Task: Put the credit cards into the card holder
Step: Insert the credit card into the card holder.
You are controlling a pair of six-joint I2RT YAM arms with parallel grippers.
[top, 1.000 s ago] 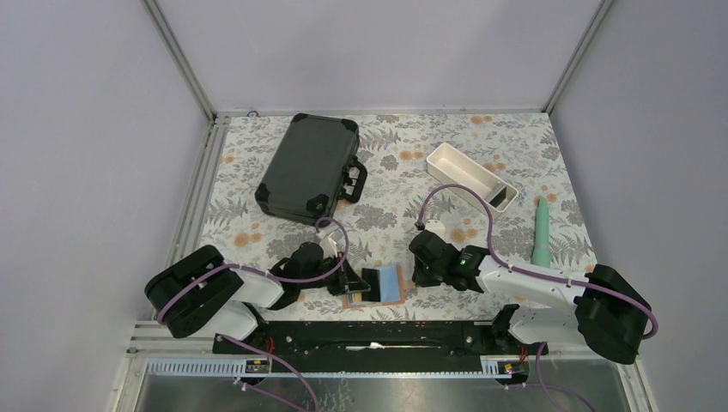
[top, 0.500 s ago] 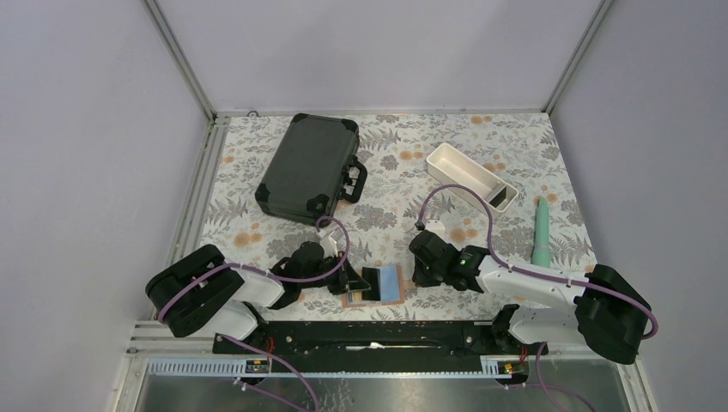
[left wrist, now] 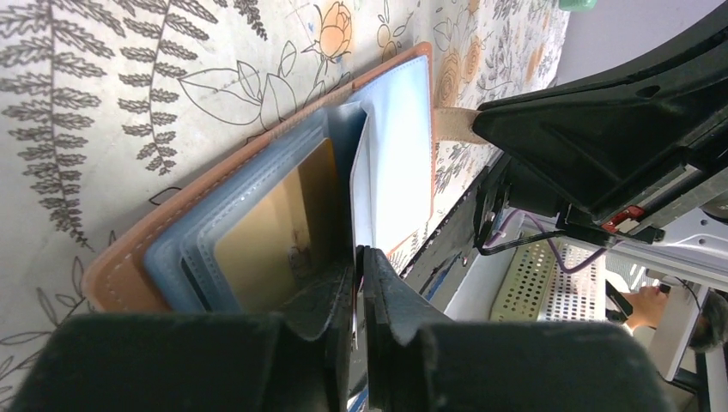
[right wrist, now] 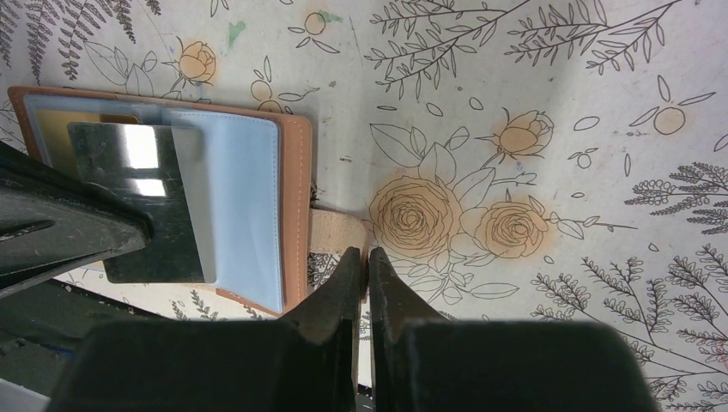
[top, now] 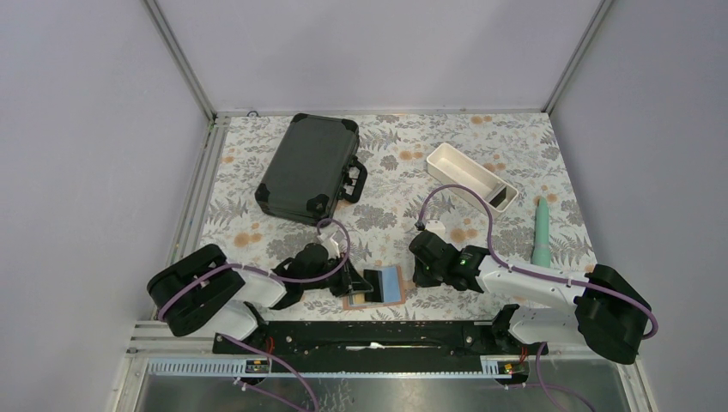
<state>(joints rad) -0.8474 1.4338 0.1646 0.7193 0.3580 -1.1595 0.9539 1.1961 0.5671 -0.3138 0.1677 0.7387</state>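
The tan card holder [top: 391, 283] lies open near the table's front edge, pale blue inside up. My left gripper [top: 359, 281] is shut on a plain black credit card [top: 374, 281] and holds it on edge over the left pockets. In the left wrist view the gripper [left wrist: 358, 257] pinches the card [left wrist: 359, 197] beside a gold card [left wrist: 275, 240] sitting in a pocket. In the right wrist view the black card [right wrist: 146, 197] covers the holder's [right wrist: 296, 197] left half. My right gripper [right wrist: 367, 257] is shut on the holder's strap [right wrist: 336, 233], down at the table.
A large black hard case [top: 307, 167] lies at the back left. A long white tray [top: 470, 175] stands at the back right. A teal stick-like object [top: 542, 232] lies near the right edge.
My left gripper has shifted the black card slightly right, over the card holder. The right gripper has not moved.
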